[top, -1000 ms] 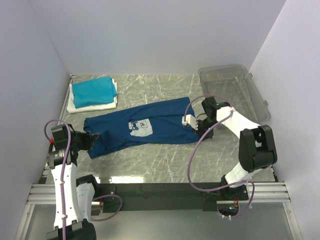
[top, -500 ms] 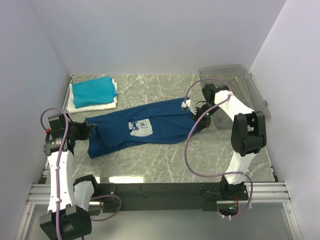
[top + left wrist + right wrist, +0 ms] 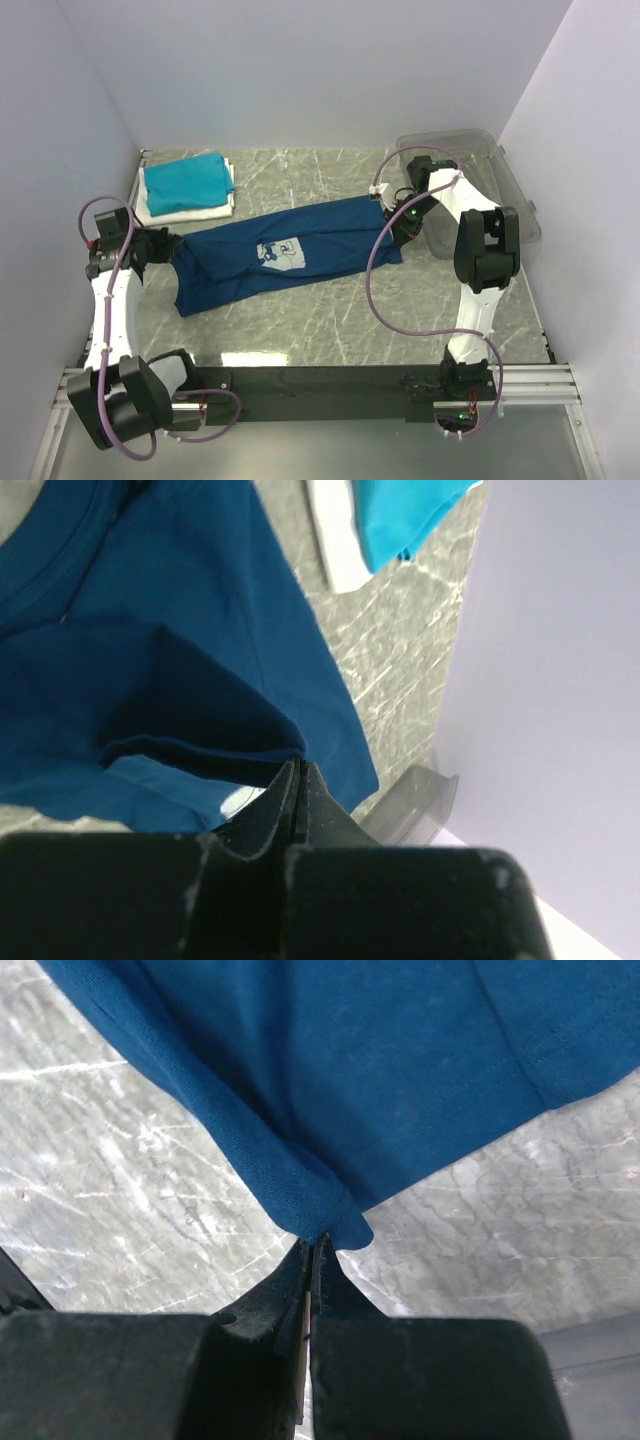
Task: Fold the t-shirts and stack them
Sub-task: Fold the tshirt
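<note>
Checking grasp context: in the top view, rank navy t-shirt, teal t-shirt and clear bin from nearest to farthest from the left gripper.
1. Navy t-shirt: its left end is pinched in the left gripper.
2. Teal t-shirt: back-left corner.
3. Clear bin: back-right, farthest.

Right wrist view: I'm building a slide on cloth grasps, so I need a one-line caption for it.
Right gripper shut on a corner of the navy t-shirt, marbled table beneath.
</note>
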You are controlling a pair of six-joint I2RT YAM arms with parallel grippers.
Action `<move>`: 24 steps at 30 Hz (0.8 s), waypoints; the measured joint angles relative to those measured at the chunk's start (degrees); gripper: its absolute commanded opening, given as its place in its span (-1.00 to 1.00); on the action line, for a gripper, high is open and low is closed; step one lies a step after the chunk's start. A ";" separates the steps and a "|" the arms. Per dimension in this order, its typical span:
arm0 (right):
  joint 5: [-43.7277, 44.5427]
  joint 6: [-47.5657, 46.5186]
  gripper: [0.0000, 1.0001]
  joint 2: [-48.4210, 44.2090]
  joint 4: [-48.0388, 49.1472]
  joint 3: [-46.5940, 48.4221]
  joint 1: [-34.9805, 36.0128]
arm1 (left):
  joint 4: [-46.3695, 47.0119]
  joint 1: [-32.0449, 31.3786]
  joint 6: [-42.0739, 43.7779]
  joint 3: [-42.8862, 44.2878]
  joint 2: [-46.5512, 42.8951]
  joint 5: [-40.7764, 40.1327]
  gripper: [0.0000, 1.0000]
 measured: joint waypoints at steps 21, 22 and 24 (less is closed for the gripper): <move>2.67 7.32 -1.00 3.85 5.25 4.46 0.00 | 5.16 0.11 3.45 6.60 13.27 -2.43 -0.99; 2.73 7.52 -1.00 3.85 5.46 4.46 0.00 | 5.25 0.11 3.61 7.15 13.92 -2.40 -0.99; 2.80 7.89 -1.00 3.87 5.92 4.46 0.00 | 5.42 0.11 3.96 8.09 14.88 -2.43 -0.99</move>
